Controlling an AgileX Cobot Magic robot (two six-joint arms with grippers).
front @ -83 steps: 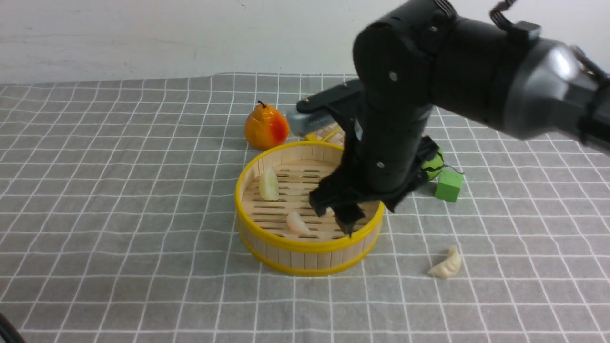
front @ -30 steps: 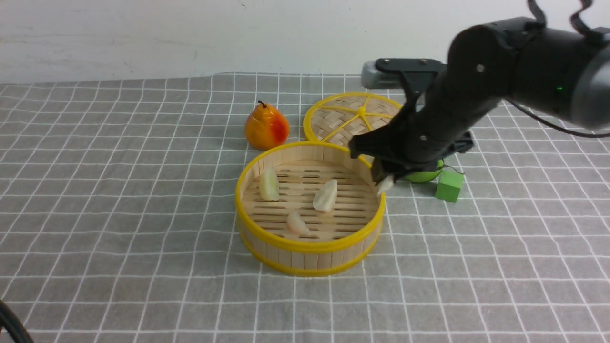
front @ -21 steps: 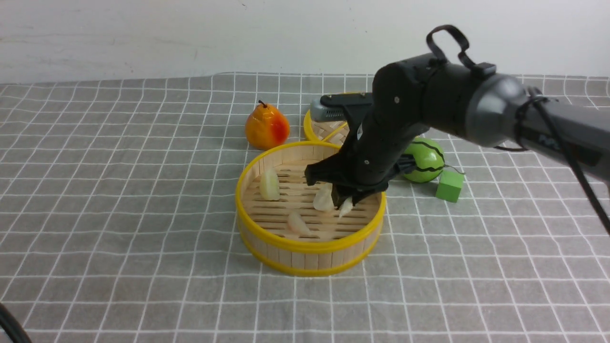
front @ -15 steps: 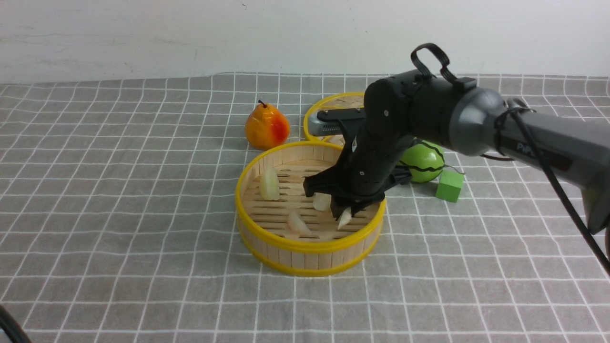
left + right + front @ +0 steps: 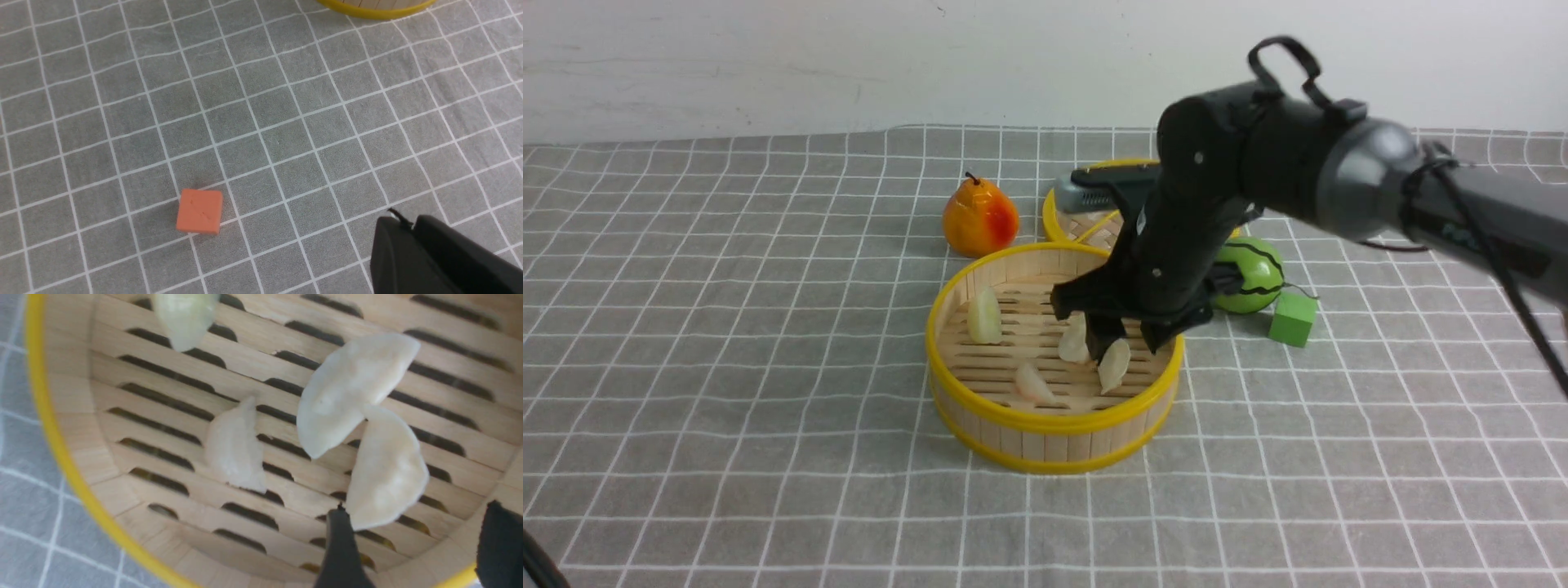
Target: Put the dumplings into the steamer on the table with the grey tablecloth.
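Grey tablecloth (image 5: 727,343) with thin white lines in squares covers the whole worktop (image 5: 1421,506), and behind it stands a plain white wall (image 5: 809,57). Near the middle of the cloth sits the round bamboo steamer (image 5: 1045,445), with a light wooden wall and yellow rims. On its slatted floor lie four pieces: a pale green dumpling (image 5: 984,317) at the left side, a small whitish dumpling (image 5: 1033,382) near the front wall, a third dumpling (image 5: 1076,343) about in the middle, and a fourth dumpling (image 5: 1114,365) just to the right of it. In the right wrist view the third and the fourth touch each other at one end. The right arm (image 5: 1258,155) reaches from the right side over the steamer, and the right jaws hang just above the fourth dumpling. They stand wide apart and have hold of nothing. One jaw tip is very close to the fourth dumpling, but I cannot tell if it touches. Behind the steamer an orange-red pear (image 5: 979,219) stands upright, and beside it the flat woven lid (image 5: 1082,233) with a yellow rim lies partly hidden by the arm. To the right of the steamer are a green toy watermelon (image 5: 1256,278) with dark stripes and, just beside it, a green cube (image 5: 1292,318). The left wrist view shows the left jaws pressed together with nothing between them, above the cloth, with an orange cube (image 5: 200,211) well apart from them.
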